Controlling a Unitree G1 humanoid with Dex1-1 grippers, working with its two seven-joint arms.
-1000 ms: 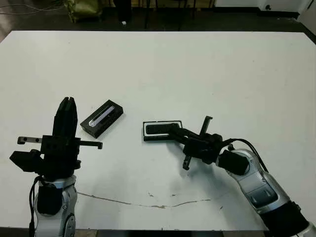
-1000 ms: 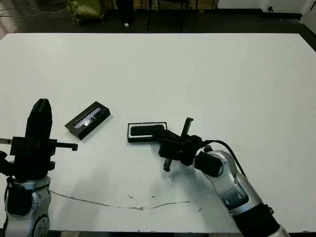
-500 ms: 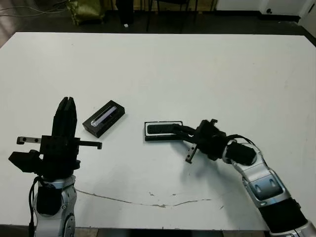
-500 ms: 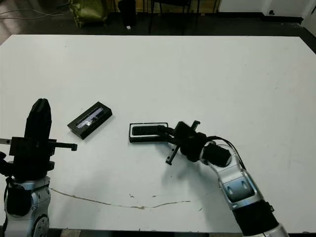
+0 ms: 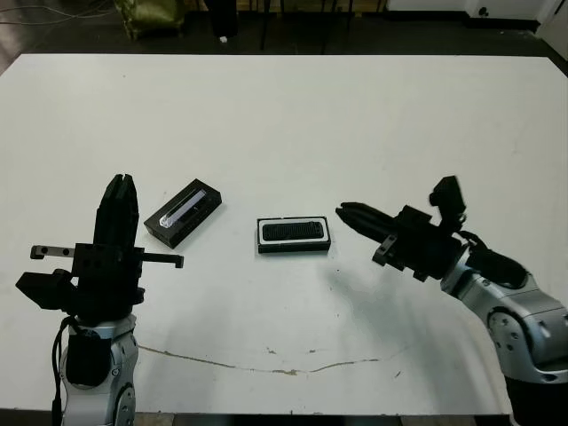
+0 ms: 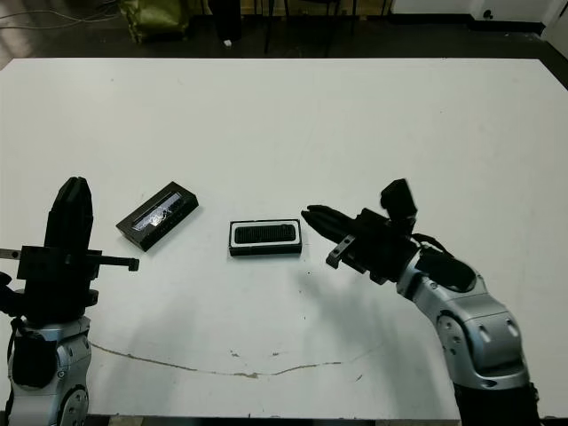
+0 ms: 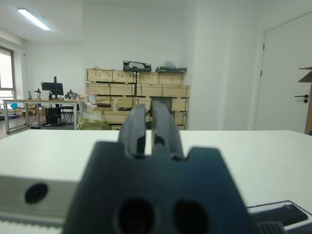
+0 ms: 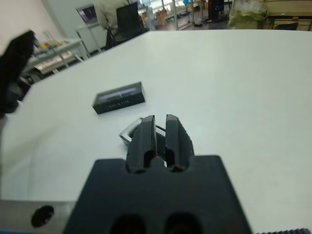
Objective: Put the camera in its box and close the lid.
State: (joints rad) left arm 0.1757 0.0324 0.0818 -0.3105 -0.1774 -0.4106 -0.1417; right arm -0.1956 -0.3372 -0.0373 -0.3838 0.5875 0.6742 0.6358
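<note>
- White worktop (image 5: 355,115), dark floor and furniture legs along its far edge; a thin crack line runs near the front edge.
- Box (image 5: 294,235): shallow black-rimmed tray with white lining, lying flat near the worktop's middle, long side across the view.
- Camera (image 5: 294,232): slim matte-black bar with ribbed top, seated inside the box and filling most of it.
- Lid (image 5: 184,212): flat black rectangle with a glossy silvery strip along its top, lying angled on the worktop to the left of the box, apart from it.
- Right tool (image 5: 341,212): fingers together, empty, pointing at the right end of the box, close beside it but not touching.
- Left tool (image 5: 121,183): fingers together, empty, pointing upward over the left front of the worktop; lid sits just to its right, box further right.
- Right wrist view: box shows just past the fingertips, lid beyond it.
</note>
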